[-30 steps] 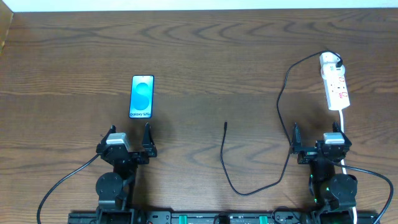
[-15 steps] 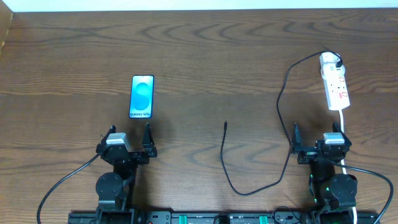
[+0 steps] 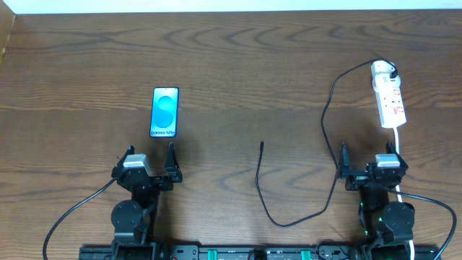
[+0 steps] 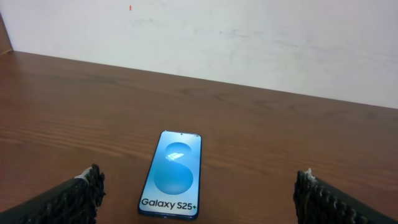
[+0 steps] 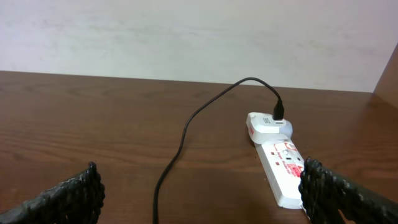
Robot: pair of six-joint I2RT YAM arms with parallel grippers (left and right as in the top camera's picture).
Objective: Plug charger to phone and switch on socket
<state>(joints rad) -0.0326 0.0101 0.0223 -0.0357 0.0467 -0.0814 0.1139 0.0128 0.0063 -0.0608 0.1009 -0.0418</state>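
The phone (image 3: 164,112) (image 4: 173,175) lies flat on the wooden table with its blue screen up, just ahead of my left gripper (image 3: 151,155) (image 4: 198,190), which stands open and empty. The socket (image 3: 388,95) (image 5: 278,155) is a white power strip at the right, ahead of my open, empty right gripper (image 3: 368,154) (image 5: 200,186). The charger (image 3: 326,126) (image 5: 186,130) is a thin black cable running from a white adapter on the strip's far end, looping toward the front edge. Its plug tip (image 3: 262,144) lies at mid-table, apart from the phone.
The strip's white cord (image 3: 398,144) runs back beside the right arm. A pale wall (image 4: 205,31) stands behind the table's far edge. A wooden panel (image 5: 388,78) rises at the right.
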